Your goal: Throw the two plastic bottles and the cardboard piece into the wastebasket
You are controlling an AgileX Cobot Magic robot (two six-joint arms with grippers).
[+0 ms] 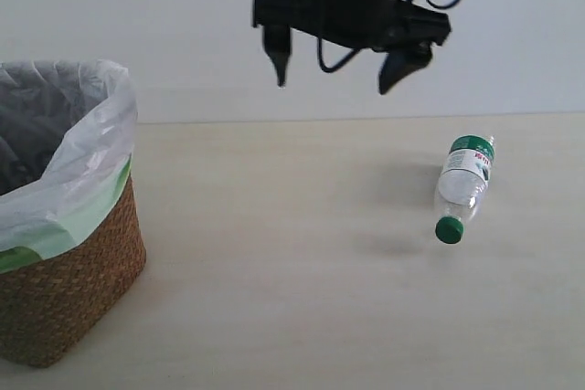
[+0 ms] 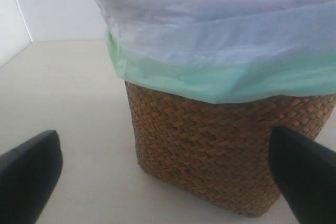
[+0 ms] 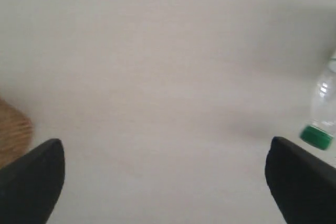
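Note:
The shorter clear bottle [image 1: 463, 184] with a green-white label and green cap lies on the table at the right, cap toward the front. It also shows at the edge of the right wrist view as the bottle [image 3: 321, 116]. My right gripper [image 1: 334, 79] hangs open and empty high over the table's middle, left of the bottle; in its own view the right gripper [image 3: 168, 182] has only bare table between its fingers. The wicker wastebasket [image 1: 78, 289] stands at the left. My left gripper [image 2: 168, 182] is open and faces the wastebasket [image 2: 210, 145] from close by. The longer bottle and the cardboard piece are out of view.
A white and light-green bag [image 1: 87, 166] lines the basket and folds over its rim. The pale table [image 1: 274, 253] runs back to a white wall. The left arm does not show in the exterior view.

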